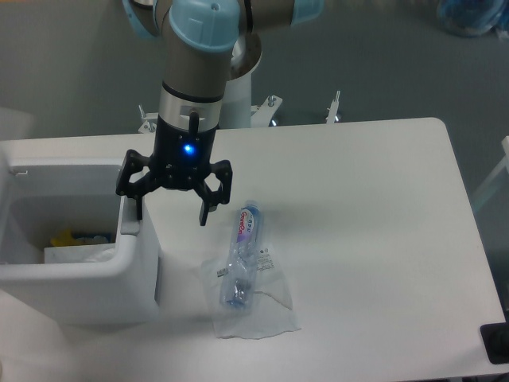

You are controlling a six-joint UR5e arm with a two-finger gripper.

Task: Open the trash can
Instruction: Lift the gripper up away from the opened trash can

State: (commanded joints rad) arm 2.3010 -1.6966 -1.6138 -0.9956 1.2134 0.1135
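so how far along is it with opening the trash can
It looks done: the trash can shows an open top, with yellow and white items visible inside. The gripper hangs open over its right edge, holding nothing. Nothing obvious is left; the bottle lies untouched on the table.
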